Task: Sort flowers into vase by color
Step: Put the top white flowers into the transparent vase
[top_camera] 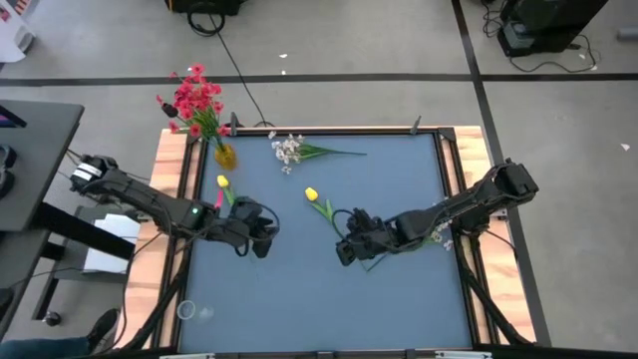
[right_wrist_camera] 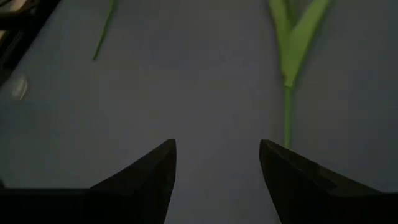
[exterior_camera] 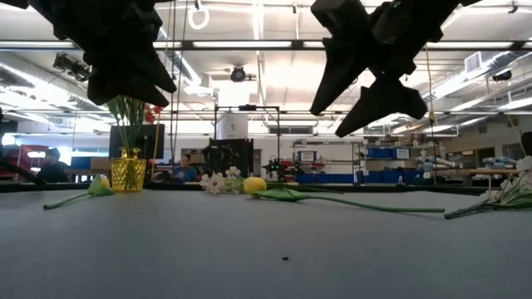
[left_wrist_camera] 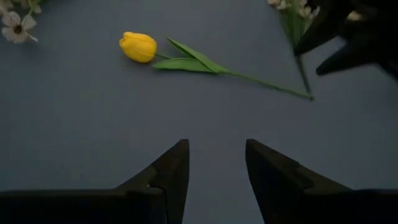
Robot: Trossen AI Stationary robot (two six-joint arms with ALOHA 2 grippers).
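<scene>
Hovering right gripper (top_camera: 351, 249) over yellow tulip (top_camera: 312, 194) stem mid-worktop (top_camera: 399, 299) | stem runs diagonally from head toward this gripper, just beside its fingers | jaws wide, holding nothing | right arm nearer, wrist pitched down | left gripper (top_camera: 261, 239) parted, empty, waiting.

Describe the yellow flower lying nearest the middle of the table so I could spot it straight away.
Start from the blue table and the yellow vase of red flowers at its far left corner. Toward the middle lies the centre tulip, its stem running to the open right gripper. The other yellow tulip lies beside the vase, and the white spray has many tiny blossoms.
</scene>
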